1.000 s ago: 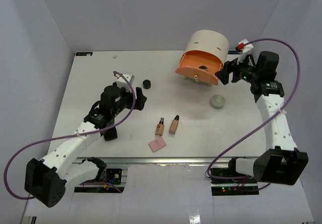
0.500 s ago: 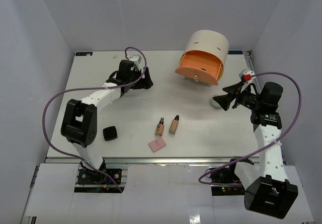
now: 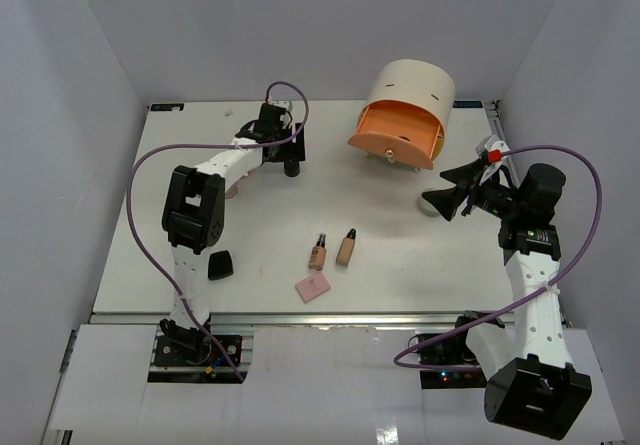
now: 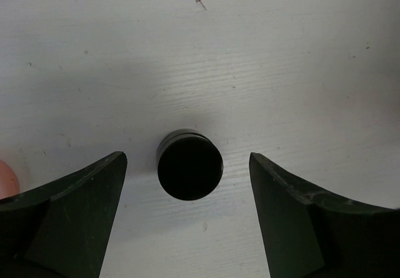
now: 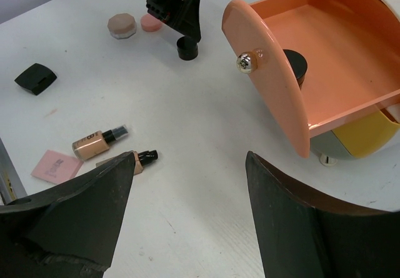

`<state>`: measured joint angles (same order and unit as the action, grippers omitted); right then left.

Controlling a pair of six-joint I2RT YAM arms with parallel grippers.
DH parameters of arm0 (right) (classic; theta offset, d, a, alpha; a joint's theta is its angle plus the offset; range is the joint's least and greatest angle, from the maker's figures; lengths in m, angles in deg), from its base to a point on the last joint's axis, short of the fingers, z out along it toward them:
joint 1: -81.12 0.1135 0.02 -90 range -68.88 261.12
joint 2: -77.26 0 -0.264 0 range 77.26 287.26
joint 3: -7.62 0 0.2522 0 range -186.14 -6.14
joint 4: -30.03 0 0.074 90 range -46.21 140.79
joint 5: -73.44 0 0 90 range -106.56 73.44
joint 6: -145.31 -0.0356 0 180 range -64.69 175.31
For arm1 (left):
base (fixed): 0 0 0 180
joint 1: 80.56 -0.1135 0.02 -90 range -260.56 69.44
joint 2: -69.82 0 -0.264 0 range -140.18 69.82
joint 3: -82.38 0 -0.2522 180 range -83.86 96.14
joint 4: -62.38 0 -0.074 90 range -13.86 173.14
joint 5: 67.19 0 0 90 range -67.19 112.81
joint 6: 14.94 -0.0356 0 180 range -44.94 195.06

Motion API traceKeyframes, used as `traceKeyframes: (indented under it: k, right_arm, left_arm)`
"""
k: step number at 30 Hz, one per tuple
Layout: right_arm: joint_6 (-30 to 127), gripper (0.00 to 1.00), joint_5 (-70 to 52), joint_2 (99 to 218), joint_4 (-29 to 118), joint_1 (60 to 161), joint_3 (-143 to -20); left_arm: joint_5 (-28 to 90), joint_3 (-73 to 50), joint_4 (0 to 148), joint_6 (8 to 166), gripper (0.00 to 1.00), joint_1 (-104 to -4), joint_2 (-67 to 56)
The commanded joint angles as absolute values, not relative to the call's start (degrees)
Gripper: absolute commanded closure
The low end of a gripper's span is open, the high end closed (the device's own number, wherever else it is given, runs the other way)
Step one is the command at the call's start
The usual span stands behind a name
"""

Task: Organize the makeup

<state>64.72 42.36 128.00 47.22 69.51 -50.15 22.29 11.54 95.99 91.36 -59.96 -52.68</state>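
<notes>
A small black round jar stands on the table between the fingers of my open left gripper; the fingers do not touch it. In the top view this gripper is at the back left, over the jar. My right gripper is open and empty, hovering by the pale green jar. Two beige bottles, the pink square and the black compact lie near the front. Another black jar sits in the open orange drawer.
The cream cylinder organizer stands at the back right, its orange drawer pulled out toward the middle, with yellow and grey drawers below. A tan octagonal jar and a pink round piece lie partly under the left arm.
My left arm swung from the front left to the back and came down over the small black jar, uncovering the black compact. My right gripper left the drawer and moved above the green jar.
</notes>
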Motion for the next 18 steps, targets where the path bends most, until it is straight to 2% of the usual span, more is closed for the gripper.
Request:
traceKeyframes:
  k: [1,10,13,15,18]
  right_arm:
    - [64.36,0.22,43.64,128.20,44.94,69.17,-50.65]
    - [64.36,0.22,42.97,128.15,44.94,69.10,-50.54]
    - [64.45,0.22,42.94,128.15,44.94,69.08,-50.53]
    - [64.45,0.22,42.94,128.22,44.94,69.08,-50.45]
    - [64.45,0.21,42.94,128.38,44.94,69.11,-50.46]
  left_arm:
    - [19.60,15.77,99.28,89.53,0.14,-58.94,-55.05]
    - [21.93,15.77,100.07,90.00,0.27,-58.94,-56.78]
    - [21.01,15.93,100.31,90.30,0.39,-58.94,-56.92]
    - [20.57,16.22,100.39,90.36,0.53,-58.94,-56.76]
    - [20.11,16.45,100.34,90.38,0.62,-58.88,-56.05]
